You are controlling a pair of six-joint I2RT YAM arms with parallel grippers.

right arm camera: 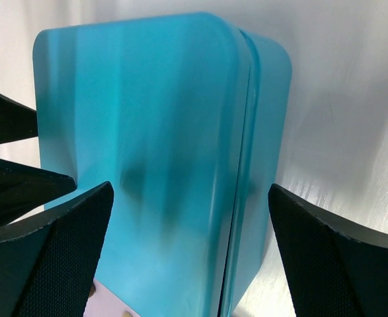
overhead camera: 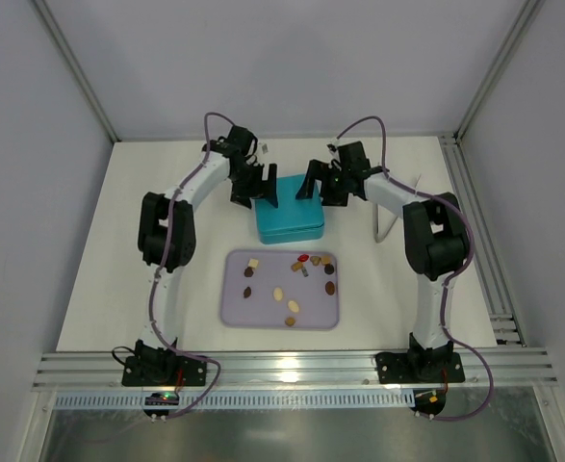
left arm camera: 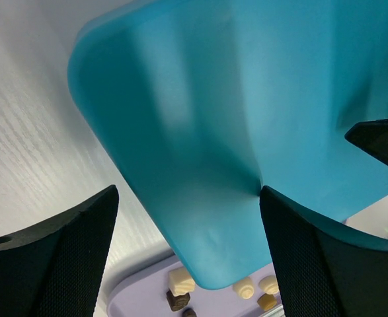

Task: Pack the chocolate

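Observation:
The chocolate [overhead camera: 292,281], several small brown, tan and cream pieces and a red one, lies scattered on a lavender tray [overhead camera: 236,313]. A few pieces [left arm camera: 180,281] show in the left wrist view on the tray [left arm camera: 137,290]. A closed teal box [overhead camera: 290,219] stands just behind the tray. My left gripper [overhead camera: 265,191] is open over the box's far left part, the box [left arm camera: 233,132] between its fingers [left arm camera: 55,264]. My right gripper [overhead camera: 319,183] is open over the box's far right part, straddling the box [right arm camera: 154,152] and its lid seam.
Grey enclosure walls surround the white table. An aluminium rail [overhead camera: 292,368] runs along the near edge, and another down the right side [overhead camera: 479,241]. A pair of tongs lies right of the box.

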